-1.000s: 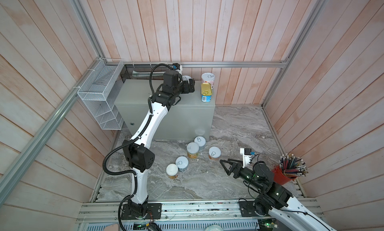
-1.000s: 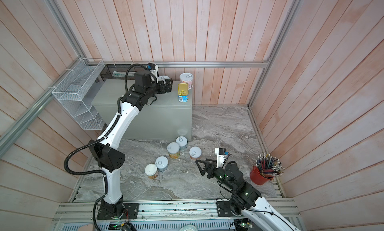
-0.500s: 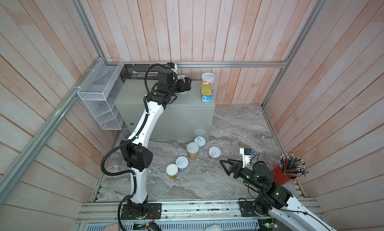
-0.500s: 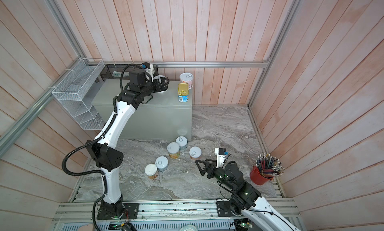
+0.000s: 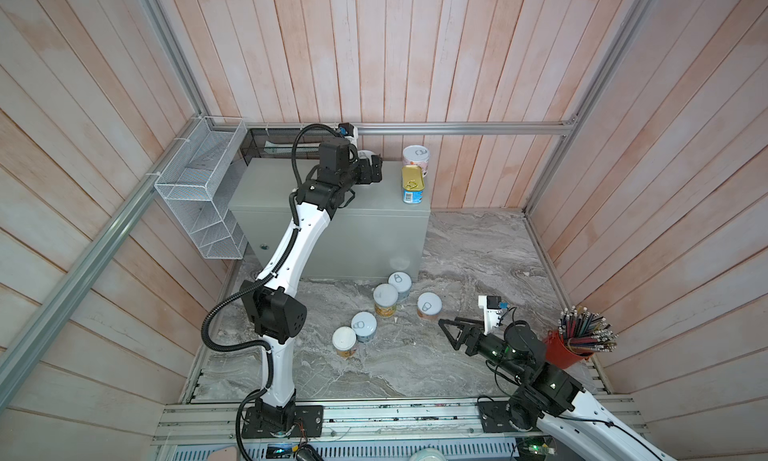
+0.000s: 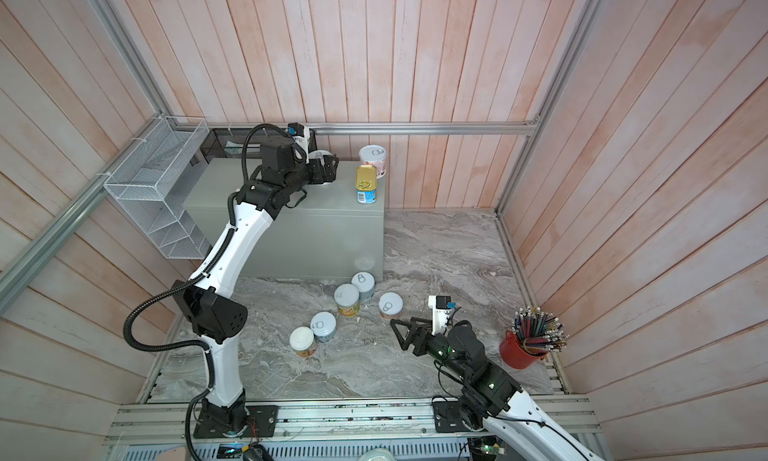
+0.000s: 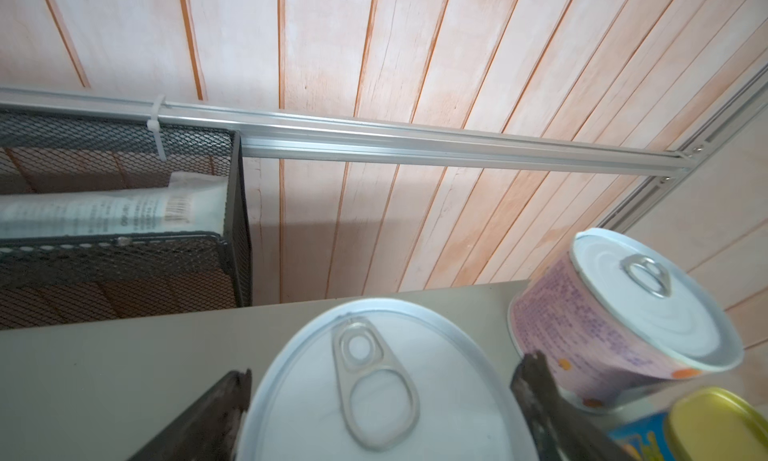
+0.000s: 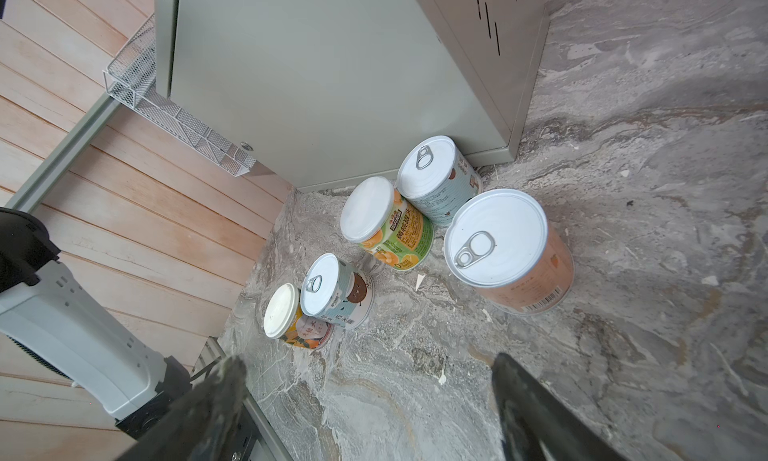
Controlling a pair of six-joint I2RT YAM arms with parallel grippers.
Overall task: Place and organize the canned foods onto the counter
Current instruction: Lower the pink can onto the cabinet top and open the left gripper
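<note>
The left hand stands wide around a pull-tab can resting at the back edge of the bench; the fingers seem not to grip it. At the back right corner stands a pink can, with the gold-topped blue tin just in front. Three look placed; five cans remain on the marble by the bench's front right corner. The right hand hangs wide and empty near the peach can, which shows a barcode. The green-labelled can carries Chinese print I cannot read.
</note>
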